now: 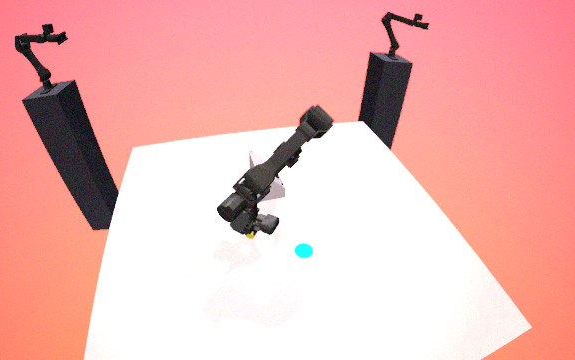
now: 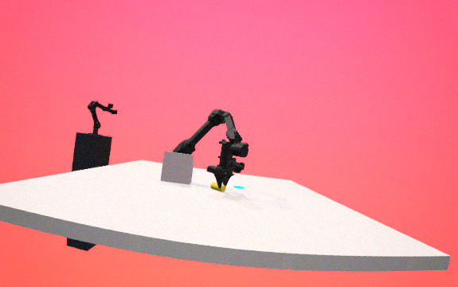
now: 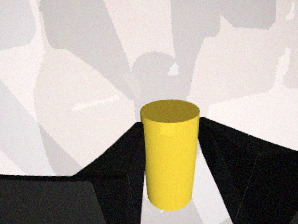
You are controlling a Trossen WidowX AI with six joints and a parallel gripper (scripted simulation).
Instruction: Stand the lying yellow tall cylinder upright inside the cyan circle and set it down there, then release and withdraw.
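Note:
The yellow tall cylinder (image 2: 214, 186) (image 3: 170, 160) lies on its side on the table top. In the top view only a small part of the cylinder (image 1: 250, 235) shows, as the arm hides the rest. My gripper (image 2: 222, 186) (image 3: 170, 127) points down and is shut on the cylinder, with one finger on each side of it. The cyan circle (image 1: 304, 251) (image 2: 239, 187) is flat on the table, a short way to the right of the gripper in the top and exterior views. It is out of the wrist view.
The white table (image 1: 367, 300) (image 2: 133, 215) carries a grey wedge-shaped block (image 1: 276, 192) (image 2: 177, 167) by the arm's base. Two dark pillars (image 1: 69, 155) (image 1: 385, 95) with small arms on top stand beyond the table's edges; one pillar (image 2: 91, 151) shows in the exterior view.

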